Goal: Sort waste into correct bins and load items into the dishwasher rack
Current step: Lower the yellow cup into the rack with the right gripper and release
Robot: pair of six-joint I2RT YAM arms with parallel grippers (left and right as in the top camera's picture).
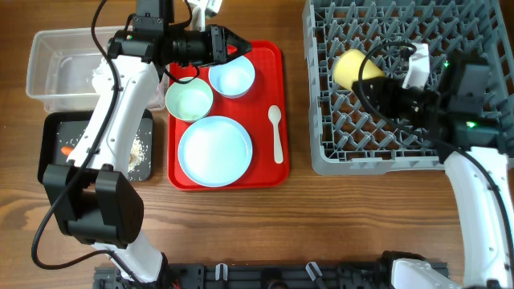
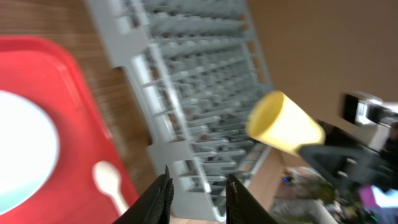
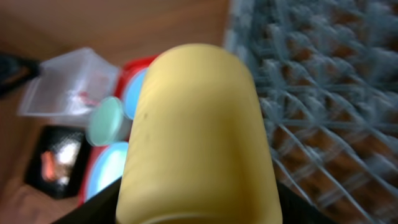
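Note:
My right gripper [image 1: 371, 79] is shut on the yellow cup [image 1: 355, 67], holding it on its side over the left part of the grey dishwasher rack [image 1: 321, 152]. The cup [image 3: 199, 137] fills the right wrist view. My left gripper [image 1: 233, 44] hovers open and empty over the top of the red tray, beside the light blue bowl [image 1: 233, 78]. On the tray lie the pale green bowl [image 1: 189, 100], the light blue plate [image 1: 214, 150] and the white spoon [image 1: 277, 132]. The left fingers [image 2: 163, 193] frame the rack [image 2: 186, 74], with the spoon [image 2: 109, 180] to their left.
The clear tub [image 1: 56, 68] stands at the far left, with the black tray [image 1: 56, 132] in front of it. The black tray holds a carrot piece [image 1: 66, 150] and rice [image 1: 138, 152]. The red tray [image 1: 273, 172] sits between the bins and the rack.

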